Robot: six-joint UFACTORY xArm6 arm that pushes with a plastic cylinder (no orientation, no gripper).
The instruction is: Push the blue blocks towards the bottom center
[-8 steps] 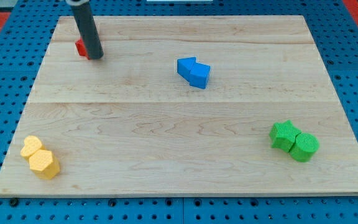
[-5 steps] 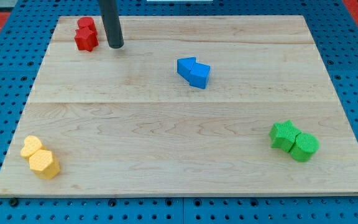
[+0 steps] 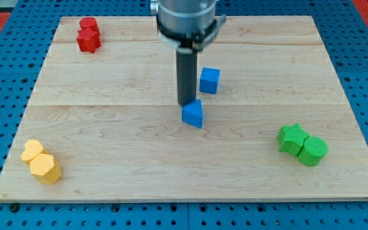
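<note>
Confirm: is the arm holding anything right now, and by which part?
Nothing held; there's no claw. My tip only presses the top edge of the lower blue block. The blue cube sits apart.

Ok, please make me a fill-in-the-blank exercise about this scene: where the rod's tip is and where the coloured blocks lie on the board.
1. My tip sits at the upper edge of the blue ____ block.
2. The blue cube lies toward the view's ____ of the rod.
3. The two ____ blocks lie at the top left corner of the wooden board.
4. The yellow blocks lie at the board's bottom ____ corner.

Missing words: triangular; right; red; left
</note>
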